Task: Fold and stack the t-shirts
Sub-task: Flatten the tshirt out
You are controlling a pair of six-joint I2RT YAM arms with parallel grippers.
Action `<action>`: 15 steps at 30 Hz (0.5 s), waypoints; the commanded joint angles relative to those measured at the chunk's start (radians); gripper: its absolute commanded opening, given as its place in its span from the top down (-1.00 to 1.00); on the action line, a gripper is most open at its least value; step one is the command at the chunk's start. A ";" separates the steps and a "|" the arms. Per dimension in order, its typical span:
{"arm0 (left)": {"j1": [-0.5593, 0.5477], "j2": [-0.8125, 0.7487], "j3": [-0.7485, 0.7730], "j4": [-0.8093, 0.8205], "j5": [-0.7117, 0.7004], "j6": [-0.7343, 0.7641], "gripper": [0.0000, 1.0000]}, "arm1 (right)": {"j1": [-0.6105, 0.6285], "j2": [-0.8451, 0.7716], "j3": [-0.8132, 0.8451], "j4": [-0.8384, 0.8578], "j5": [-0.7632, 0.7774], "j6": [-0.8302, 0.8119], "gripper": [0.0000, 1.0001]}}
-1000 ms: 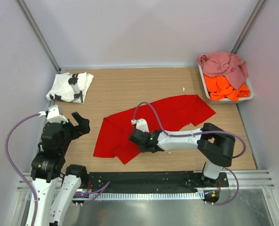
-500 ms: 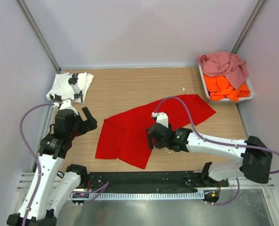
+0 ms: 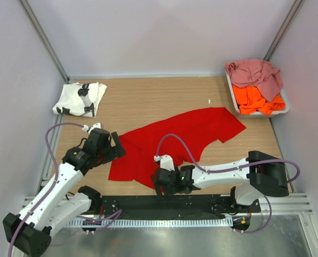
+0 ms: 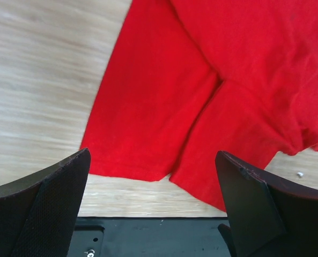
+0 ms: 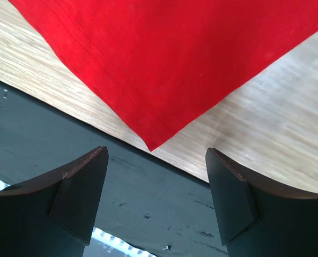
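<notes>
Red t-shirt (image 3: 175, 136) lies spread and rumpled mid-table (image 3: 148, 99), near corner at front edge. Left gripper (image 3: 117, 145) at shirt's left edge, jaws wide apart, empty. Right gripper (image 3: 157, 186) over near corner, jaws apart, gripping nothing. White t-shirt (image 3: 81, 99) folded, far left. Pink t-shirt (image 3: 255, 72) and orange t-shirt (image 3: 258, 100) heaped in tray (image 3: 285, 107), far right.

My overhead view is bright and evenly lit by soft light from above, and I see no hard glare on the tabletop (image 3: 148, 101). Shadows are faint and sit close under the arms. The red t-shirt (image 3: 169, 139) is so saturated that its creases nearly flatten out. In both wrist views the wood grain smears into streaks, while the dark jaws in the lower corners show little detail.
</notes>
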 commanded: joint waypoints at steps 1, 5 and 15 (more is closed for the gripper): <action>-0.045 0.004 -0.042 0.030 -0.060 -0.096 -0.99 | 0.017 0.015 0.005 0.033 0.011 0.071 -0.58; -0.074 0.004 -0.073 0.056 -0.066 -0.111 -0.99 | 0.021 0.041 0.005 0.046 0.011 0.076 -0.53; -0.082 -0.073 -0.111 0.062 -0.150 -0.143 -0.99 | 0.021 0.129 0.008 0.100 -0.002 0.074 0.02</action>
